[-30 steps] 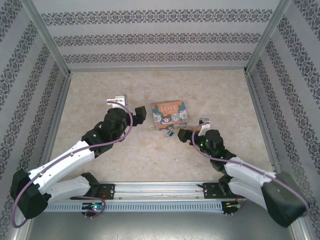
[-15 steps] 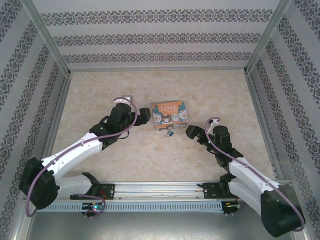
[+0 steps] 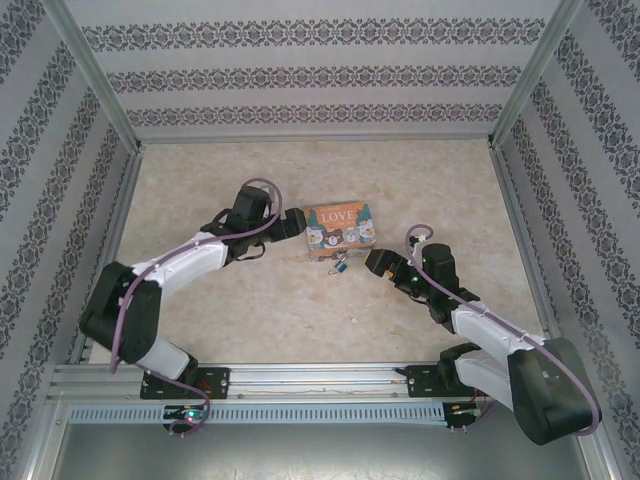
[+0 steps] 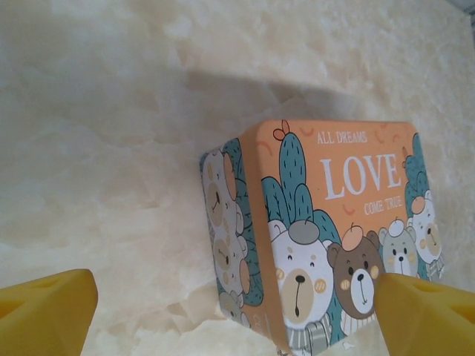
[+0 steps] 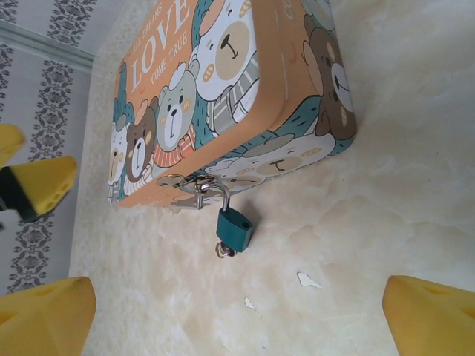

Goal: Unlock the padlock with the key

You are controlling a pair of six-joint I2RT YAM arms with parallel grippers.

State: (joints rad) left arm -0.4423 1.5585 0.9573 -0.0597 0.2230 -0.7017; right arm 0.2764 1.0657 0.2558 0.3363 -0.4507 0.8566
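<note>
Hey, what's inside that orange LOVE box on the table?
Its contents are hidden: the box is shut, and the padlock hangs through the clasp on its front.

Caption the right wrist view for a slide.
Teal padlock, hooked through the LOVE box's latch, sits before the right gripper's open jaws.

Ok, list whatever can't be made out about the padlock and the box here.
- Right wrist view: silver piece under the padlock, too small to tell whether it is the key.
- Top view: padlock tiny; shackle state unreadable.
- Left wrist view: the box shows its top and one end; its hasp side faces away.
</note>
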